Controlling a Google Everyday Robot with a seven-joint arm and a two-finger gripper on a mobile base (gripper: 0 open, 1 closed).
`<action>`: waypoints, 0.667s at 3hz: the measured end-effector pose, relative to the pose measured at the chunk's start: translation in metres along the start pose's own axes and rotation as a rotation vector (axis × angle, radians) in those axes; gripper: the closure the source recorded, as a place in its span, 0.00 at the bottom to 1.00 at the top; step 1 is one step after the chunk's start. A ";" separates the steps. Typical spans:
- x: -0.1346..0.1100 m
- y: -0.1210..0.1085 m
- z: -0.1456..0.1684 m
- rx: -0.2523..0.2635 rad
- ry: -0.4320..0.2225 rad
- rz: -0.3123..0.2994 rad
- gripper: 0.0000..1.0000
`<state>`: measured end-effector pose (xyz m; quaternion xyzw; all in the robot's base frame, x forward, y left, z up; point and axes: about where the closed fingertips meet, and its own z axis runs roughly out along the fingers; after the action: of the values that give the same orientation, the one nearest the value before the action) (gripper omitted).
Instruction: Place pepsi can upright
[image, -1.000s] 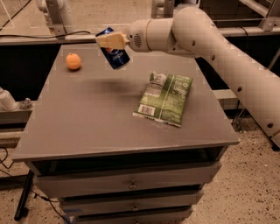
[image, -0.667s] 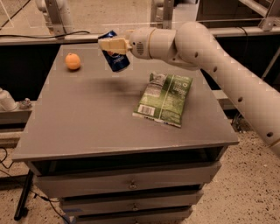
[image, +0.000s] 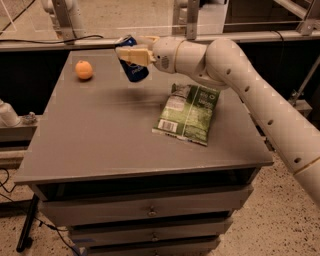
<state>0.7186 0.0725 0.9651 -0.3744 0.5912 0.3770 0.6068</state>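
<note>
The pepsi can (image: 135, 70) is dark blue with a round logo. It hangs tilted in the air above the far middle of the grey table (image: 100, 130). My gripper (image: 131, 50) comes in from the right on a long white arm and is shut on the can's upper part. The can's top points up and to the left, toward the back edge. The can is clear of the table surface.
An orange fruit (image: 84, 69) lies at the table's far left. A green snack bag (image: 188, 112) lies flat right of centre. The table has drawers (image: 145, 212) below. A rail and posts (image: 65, 20) run behind the back edge.
The arm has carried the can slightly right and a little lower over the far table. The grip on the can is unchanged.
</note>
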 end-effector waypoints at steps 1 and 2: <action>0.009 0.001 -0.003 -0.061 0.021 -0.015 1.00; 0.024 0.005 -0.007 -0.093 0.019 0.006 1.00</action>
<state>0.7115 0.0686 0.9406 -0.4041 0.5798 0.4023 0.5819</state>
